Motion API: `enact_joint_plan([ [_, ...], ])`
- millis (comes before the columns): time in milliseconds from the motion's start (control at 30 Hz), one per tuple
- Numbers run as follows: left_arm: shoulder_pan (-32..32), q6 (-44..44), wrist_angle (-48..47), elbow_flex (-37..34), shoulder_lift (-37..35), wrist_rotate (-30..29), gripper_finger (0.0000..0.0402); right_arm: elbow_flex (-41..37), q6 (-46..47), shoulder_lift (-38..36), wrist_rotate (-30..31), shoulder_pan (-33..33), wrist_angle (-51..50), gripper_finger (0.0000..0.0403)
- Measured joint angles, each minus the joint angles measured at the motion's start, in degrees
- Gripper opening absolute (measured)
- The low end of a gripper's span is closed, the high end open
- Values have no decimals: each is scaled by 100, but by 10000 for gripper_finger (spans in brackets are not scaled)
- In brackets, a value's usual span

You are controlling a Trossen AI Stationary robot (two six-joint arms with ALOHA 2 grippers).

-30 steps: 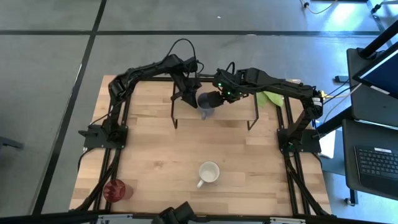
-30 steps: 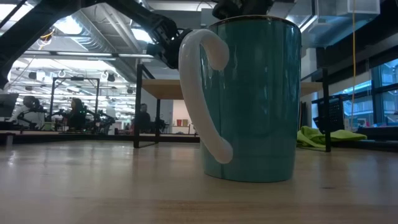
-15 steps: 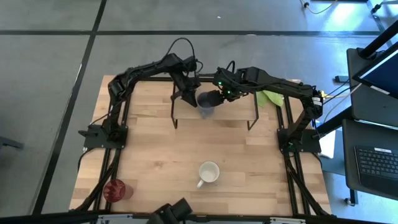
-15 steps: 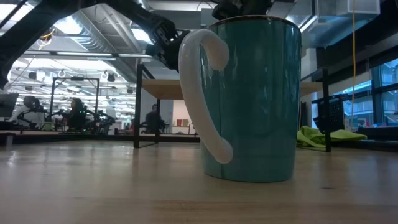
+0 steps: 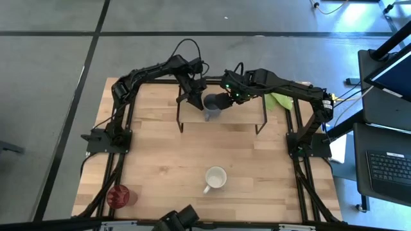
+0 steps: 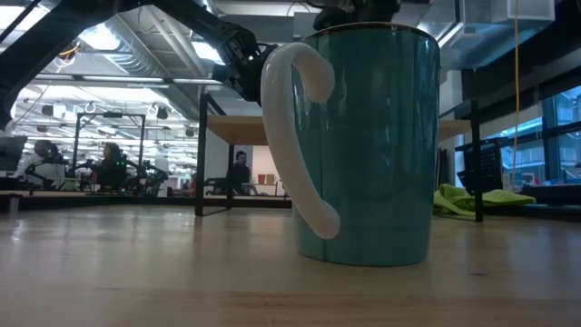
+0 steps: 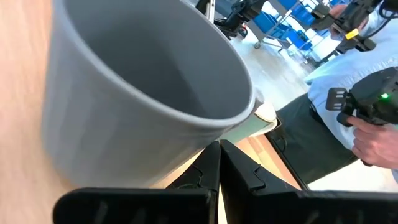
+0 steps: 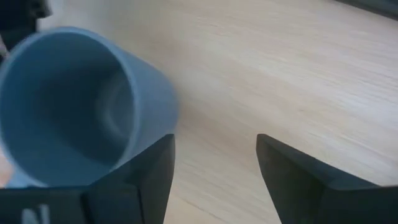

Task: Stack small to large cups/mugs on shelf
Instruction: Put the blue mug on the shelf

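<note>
The small grey mug [image 5: 210,106] stands on the light-wood shelf [image 5: 244,110] at the table's far side, left of the board's middle. My left gripper [image 5: 196,96] is shut at the mug's far-left side. Its fingertips [image 7: 219,158] are close under the mug's wall [image 7: 124,124]. My right gripper [image 5: 225,100] is open at the mug's right side. In the right wrist view the mug [image 8: 68,106] lies outside the gap between the fingers [image 8: 214,168]. The teal mug [image 5: 215,178] rests on its base on the table, handle toward the near left. The red tumbler [image 5: 119,196] stands at the near left corner. My left gripper's shut fingertips [image 7: 211,155] stand right at the grey mug's outer wall [image 7: 186,146], below its rim; whether they touch it I cannot tell. My right gripper has one finger [image 8: 149,168] close beside the mug's wall [image 8: 158,115]; whether it touches I cannot tell.
A green cloth [image 5: 280,101] lies at the shelf's right end. The shelf's dark wire legs [image 5: 179,120] stand on the table. In the low view the teal mug [image 6: 363,145] fills the foreground and hides most of the shelf. A person's hand shows beyond the table [image 7: 373,140].
The grey mug has shifted a little toward the table's far left, from overhanging the shelf's near edge to farther onto the board. Both grippers have stayed close beside it.
</note>
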Motion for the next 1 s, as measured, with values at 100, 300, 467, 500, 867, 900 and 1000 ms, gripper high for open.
enact_joint_plan([
  [100,5,2,-9,0,0,-27,2,0,-60,-2,-13,-30,-61,227],
  [300,143,126,-353,1,0,-49,2,133,40,-117,-50,-30,-180,227],
  [467,216,192,-712,-2,-177,-419,2,561,-160,-120,-95,23,-155,227],
  [500,210,187,-727,-2,-298,-572,2,635,-257,-120,-91,50,-127,227],
  [867,121,-1046,402,2,-2082,-2416,1,775,-574,-17,-291,53,-203,227],
  [900,120,-1154,461,3,-2204,-2658,1,772,-585,40,-358,55,-189,227],
  [1000,132,-1434,448,3,-2440,-3313,1,772,-586,201,-506,51,-60,227],
])
